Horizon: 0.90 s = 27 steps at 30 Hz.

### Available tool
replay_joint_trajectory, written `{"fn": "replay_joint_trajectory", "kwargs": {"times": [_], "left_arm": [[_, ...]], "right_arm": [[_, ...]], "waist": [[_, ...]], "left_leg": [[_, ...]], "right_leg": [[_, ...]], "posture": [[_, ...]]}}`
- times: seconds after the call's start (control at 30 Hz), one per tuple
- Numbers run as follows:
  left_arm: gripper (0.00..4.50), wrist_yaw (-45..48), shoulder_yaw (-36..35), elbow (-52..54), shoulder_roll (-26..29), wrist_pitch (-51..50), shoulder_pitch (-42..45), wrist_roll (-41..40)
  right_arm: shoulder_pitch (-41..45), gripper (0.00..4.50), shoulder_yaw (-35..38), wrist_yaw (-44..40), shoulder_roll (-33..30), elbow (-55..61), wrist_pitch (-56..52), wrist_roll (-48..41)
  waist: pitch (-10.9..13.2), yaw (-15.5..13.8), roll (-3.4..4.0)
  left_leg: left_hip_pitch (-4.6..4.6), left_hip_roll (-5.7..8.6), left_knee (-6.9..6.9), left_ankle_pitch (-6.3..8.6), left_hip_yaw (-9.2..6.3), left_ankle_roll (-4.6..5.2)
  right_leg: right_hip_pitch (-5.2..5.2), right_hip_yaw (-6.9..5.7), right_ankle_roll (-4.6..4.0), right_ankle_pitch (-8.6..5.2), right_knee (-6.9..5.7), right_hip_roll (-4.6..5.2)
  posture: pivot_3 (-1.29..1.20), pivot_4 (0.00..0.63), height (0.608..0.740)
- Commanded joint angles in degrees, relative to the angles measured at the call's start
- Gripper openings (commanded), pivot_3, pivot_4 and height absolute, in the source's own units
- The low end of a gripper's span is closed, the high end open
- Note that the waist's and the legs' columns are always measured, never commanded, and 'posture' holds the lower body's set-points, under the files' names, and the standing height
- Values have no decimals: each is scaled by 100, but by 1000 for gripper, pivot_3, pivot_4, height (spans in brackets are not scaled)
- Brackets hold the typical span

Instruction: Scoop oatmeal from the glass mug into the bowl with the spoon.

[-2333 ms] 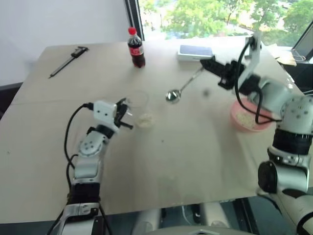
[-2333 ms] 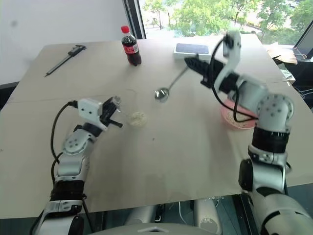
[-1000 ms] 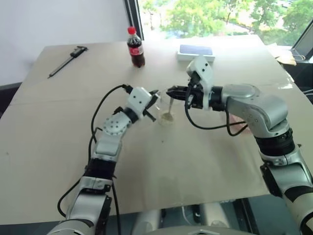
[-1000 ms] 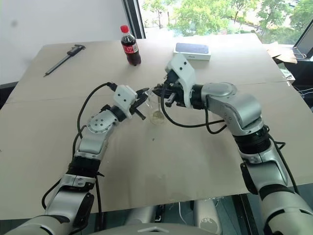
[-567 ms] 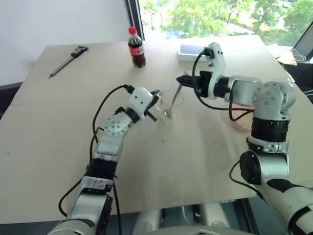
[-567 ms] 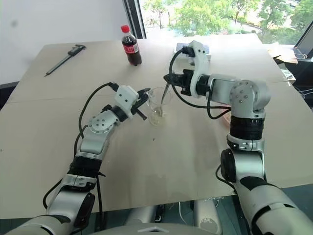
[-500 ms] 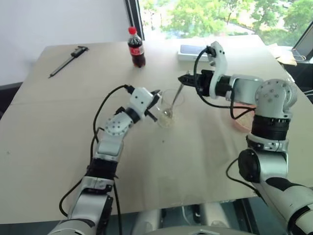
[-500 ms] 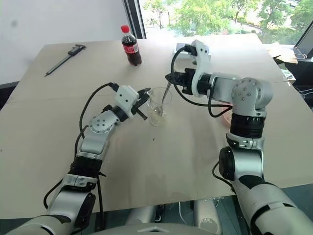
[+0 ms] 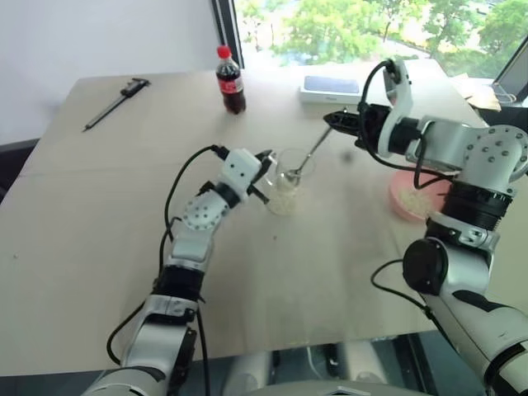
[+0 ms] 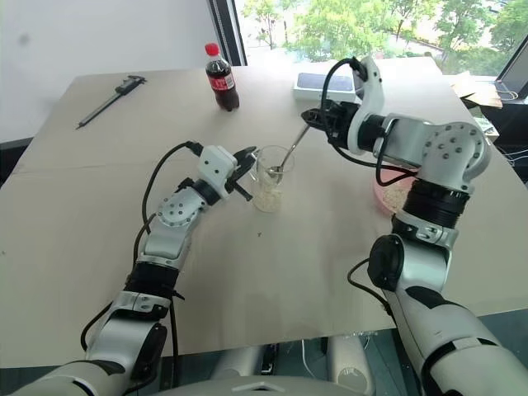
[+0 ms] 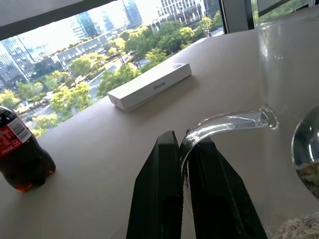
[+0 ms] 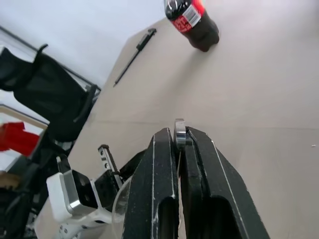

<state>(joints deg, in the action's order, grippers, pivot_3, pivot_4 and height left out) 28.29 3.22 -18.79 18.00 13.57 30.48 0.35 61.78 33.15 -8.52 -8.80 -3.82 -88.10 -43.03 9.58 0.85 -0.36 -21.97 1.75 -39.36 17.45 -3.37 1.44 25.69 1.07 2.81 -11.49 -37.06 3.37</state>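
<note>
The glass mug [image 9: 285, 183] stands mid-table with pale oatmeal [image 9: 283, 199] in its bottom. My left gripper [image 9: 265, 175] is shut on the mug's clear handle [image 11: 224, 123]. My right gripper [image 9: 334, 120] is up and to the right of the mug, shut on the handle of the silver spoon [image 9: 310, 155]. The spoon slants down to the mug, and its small bowl [image 11: 305, 149] sits well inside it, above the oatmeal. The pink bowl [image 9: 396, 202] lies at the right, partly behind my right arm, with oatmeal [image 9: 412, 198] in it.
A cola bottle [image 9: 230, 81] and a white phone box [image 9: 330, 87] stand at the back of the table. A black caliper [image 9: 115, 101] lies at the back left. The table's right edge runs just beyond the bowl.
My right gripper has drawn back to the right and up and rolled its wrist. The spoon now slants with its bowl inside the mug, below the rim. The left gripper keeps the mug still.
</note>
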Motion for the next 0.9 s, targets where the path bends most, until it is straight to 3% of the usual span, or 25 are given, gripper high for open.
{"fn": "replay_joint_trajectory", "kwargs": {"times": [0.03, 0.5, 0.9], "left_arm": [[12, -120, -63, -155, 19, 171, 36, 33], [12, -468, -85, -896, -247, 645, 366, 35], [12, -841, -129, -1902, -576, 1481, 870, 125]], "right_arm": [[195, 0, 245, 143, -94, 108, 10, -41], [414, 0, 1076, 586, -158, 37, -188, -33], [726, 0, 2419, 1603, 224, -103, -440, 108]], "waist": [[-1, 3, 0], [-4, -5, 1], [-5, -11, 2]], "left_leg": [[0, 0, 0, 0, 0, 0], [3, 1, -1, 0, 1, 1], [0, 8, -1, -1, 1, 4]], "right_leg": [[0, 0, 0, 0, -1, 0], [0, 2, 0, 0, -10, 1], [-1, -2, 0, 0, -10, 10]], "posture": [[0, 150, 740], [0, 150, 740], [0, 150, 740]]}}
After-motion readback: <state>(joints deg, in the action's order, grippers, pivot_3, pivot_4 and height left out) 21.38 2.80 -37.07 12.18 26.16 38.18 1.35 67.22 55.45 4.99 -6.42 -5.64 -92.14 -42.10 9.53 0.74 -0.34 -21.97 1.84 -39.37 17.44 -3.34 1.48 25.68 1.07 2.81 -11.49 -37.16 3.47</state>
